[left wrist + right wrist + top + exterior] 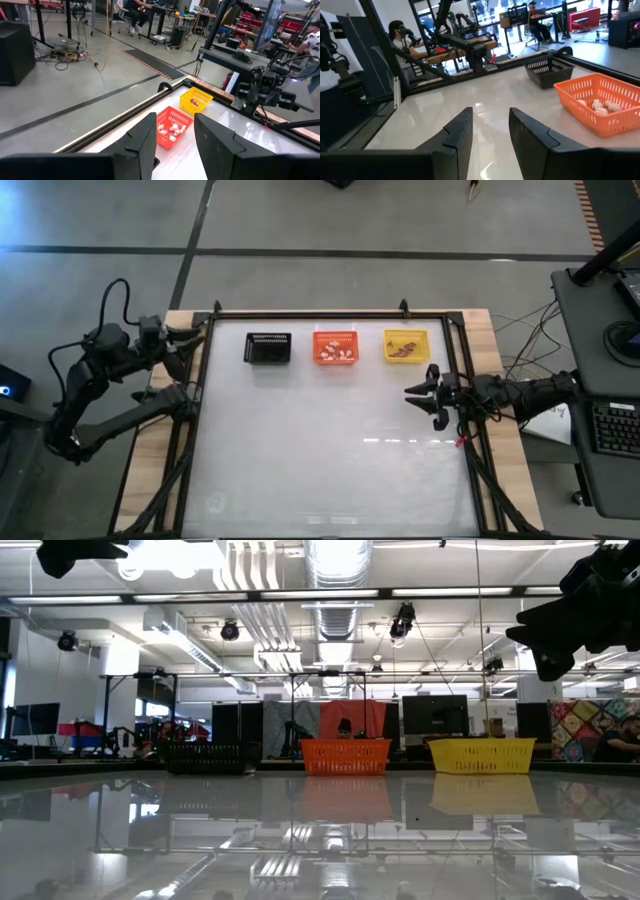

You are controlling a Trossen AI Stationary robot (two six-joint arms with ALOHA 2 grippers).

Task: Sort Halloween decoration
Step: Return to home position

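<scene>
Three baskets stand in a row along the table's far edge: black (268, 348), orange (336, 347) and yellow (406, 346). Halloween decoration lies inside them: white bits (602, 106) in the orange basket (600, 102), brownish pieces (403, 351) in the yellow one (196, 100). What the black basket (547, 70) holds, I cannot tell. My left gripper (180, 345) hovers open at the table's far left corner, raised, facing the baskets (174, 125). My right gripper (425, 393) hangs open at the right edge, near the yellow basket, pointing level across the table (490, 117). Neither has anything between its fingers.
A dark metal frame (330, 314) runs around the glossy white tabletop (320, 450), which is bare from the baskets to the near edge. Beyond the table, people sit at desks (402, 37). A desk with a keyboard (610, 425) stands to the right.
</scene>
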